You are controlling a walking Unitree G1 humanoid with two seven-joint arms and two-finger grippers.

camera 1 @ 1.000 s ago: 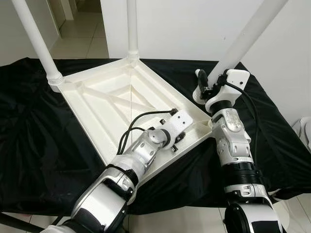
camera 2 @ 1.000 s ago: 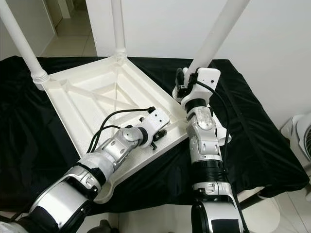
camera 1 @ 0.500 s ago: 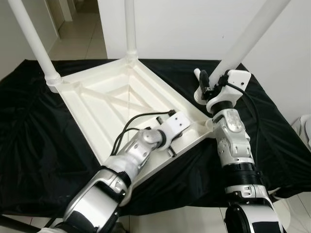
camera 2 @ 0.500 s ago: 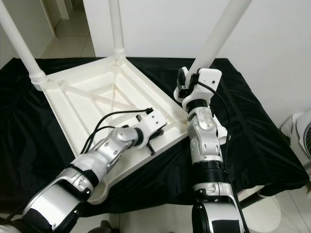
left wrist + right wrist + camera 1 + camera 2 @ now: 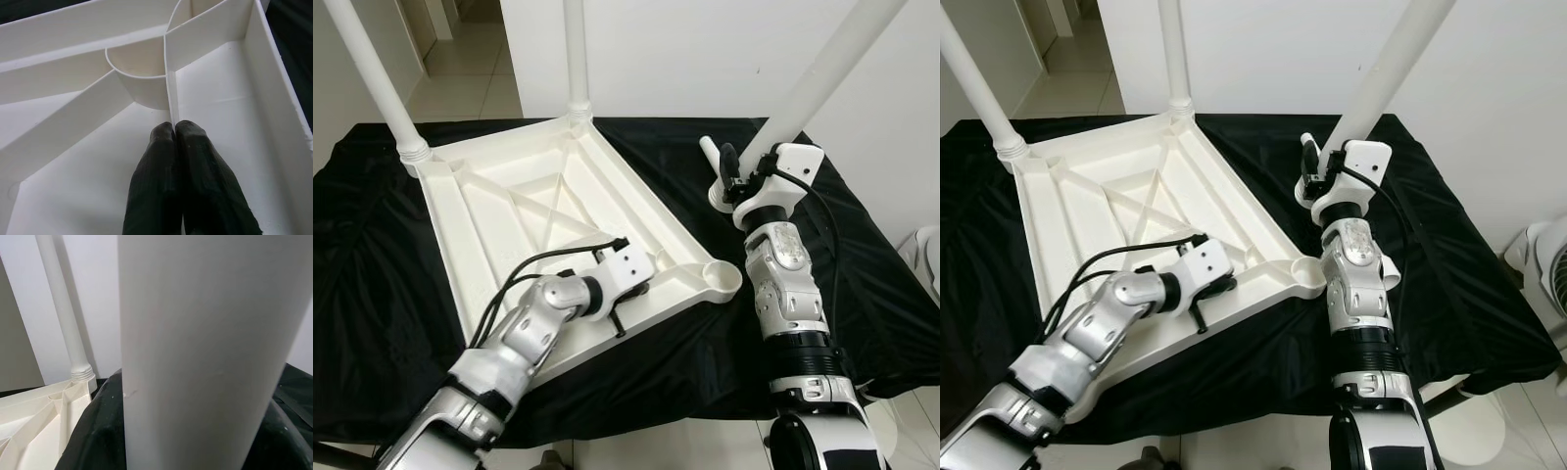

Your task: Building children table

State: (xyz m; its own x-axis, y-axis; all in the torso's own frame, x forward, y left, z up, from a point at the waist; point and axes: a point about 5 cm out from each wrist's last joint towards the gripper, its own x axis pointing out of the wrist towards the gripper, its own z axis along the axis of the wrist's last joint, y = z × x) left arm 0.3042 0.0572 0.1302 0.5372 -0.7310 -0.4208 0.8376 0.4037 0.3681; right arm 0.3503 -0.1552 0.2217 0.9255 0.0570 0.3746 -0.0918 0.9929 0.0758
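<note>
Left gripper [image 5: 174,128] pressed together on a thin rib of the upturned white tabletop [image 5: 509,211], right gripper [image 5: 732,176] clasping a loose white leg [image 5: 808,88], black cloth [image 5: 372,284] beneath

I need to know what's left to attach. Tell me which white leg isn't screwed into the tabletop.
The tilted leg in the right gripper, off the tabletop beside its empty corner socket. The other two legs stand upright in corners.

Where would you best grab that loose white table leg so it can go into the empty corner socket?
Probably low on the round shaft of the table leg, just above its bottom end, coming from the side, as the right claw does. The shaft is smooth and tilted, so a low hold likely steers the tip best toward the empty socket. The left claw pinches a rib of the tabletop.
</note>
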